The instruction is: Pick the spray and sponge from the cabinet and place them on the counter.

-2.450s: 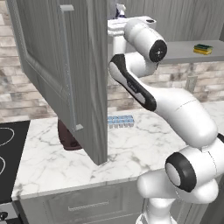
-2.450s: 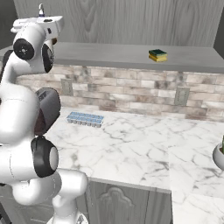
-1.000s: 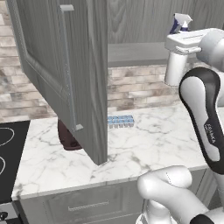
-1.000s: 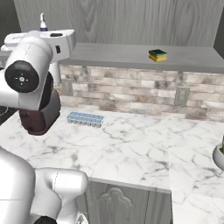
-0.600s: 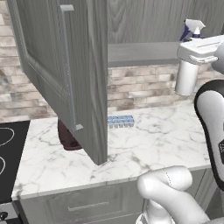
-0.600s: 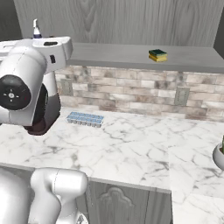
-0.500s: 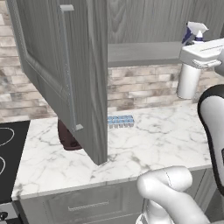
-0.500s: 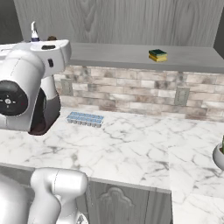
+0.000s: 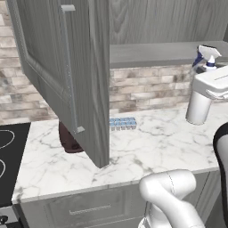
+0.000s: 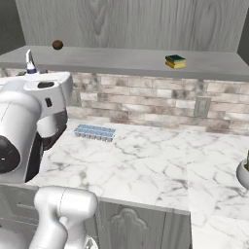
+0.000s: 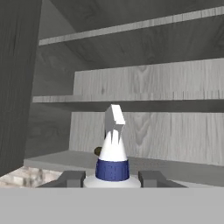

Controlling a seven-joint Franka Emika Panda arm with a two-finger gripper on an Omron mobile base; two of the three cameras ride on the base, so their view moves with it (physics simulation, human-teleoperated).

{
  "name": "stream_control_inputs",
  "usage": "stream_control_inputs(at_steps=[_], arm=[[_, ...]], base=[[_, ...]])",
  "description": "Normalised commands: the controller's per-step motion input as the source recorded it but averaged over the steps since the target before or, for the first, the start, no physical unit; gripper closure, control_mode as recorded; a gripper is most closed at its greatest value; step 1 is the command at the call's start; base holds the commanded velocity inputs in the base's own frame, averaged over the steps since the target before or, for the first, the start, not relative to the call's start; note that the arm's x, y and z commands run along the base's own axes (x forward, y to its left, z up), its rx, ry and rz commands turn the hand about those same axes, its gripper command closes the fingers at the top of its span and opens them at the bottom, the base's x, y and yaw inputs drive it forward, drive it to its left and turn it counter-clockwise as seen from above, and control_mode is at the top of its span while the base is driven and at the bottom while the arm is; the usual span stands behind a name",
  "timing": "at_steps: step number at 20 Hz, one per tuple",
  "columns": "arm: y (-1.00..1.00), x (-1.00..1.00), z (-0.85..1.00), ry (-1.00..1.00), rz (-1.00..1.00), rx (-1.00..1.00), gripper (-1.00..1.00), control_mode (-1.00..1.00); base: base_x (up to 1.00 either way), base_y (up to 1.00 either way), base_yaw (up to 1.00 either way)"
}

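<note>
My gripper is shut on the spray, whose white trigger head and blue collar rise between the two dark fingertips. In the left base view the spray pokes up above my white hand at the far right, in front of the cabinet shelf and above the counter. The right base view shows only the spray's tip over the arm. The yellow and green sponge lies on the cabinet shelf to the right. The cabinet door hangs open on the left.
A pale blue ice-cube tray lies on the counter by the brick wall. A dark red object stands behind the open door, beside the black stovetop. A small brown ball sits on the shelf. A pot stands at the counter's right edge.
The hand, with the spray in it, has come out from the shelf, moving right and down in the left base view. The sponge has stayed put.
</note>
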Motion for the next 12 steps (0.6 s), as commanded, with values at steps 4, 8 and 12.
stream_control_inputs(at_steps=[4, 8, 12], arm=[[0.00, -0.15, -0.20, 0.00, 0.02, 0.00, 1.00, -1.00], [0.00, -0.01, -0.17, 0.00, 0.03, 0.00, 1.00, -1.00], [0.00, 0.00, -0.24, 0.00, 0.04, 0.00, 1.00, -1.00]], base=[[0.00, 0.00, 0.00], [0.00, 0.00, 0.00], [0.00, 0.00, 0.00]])
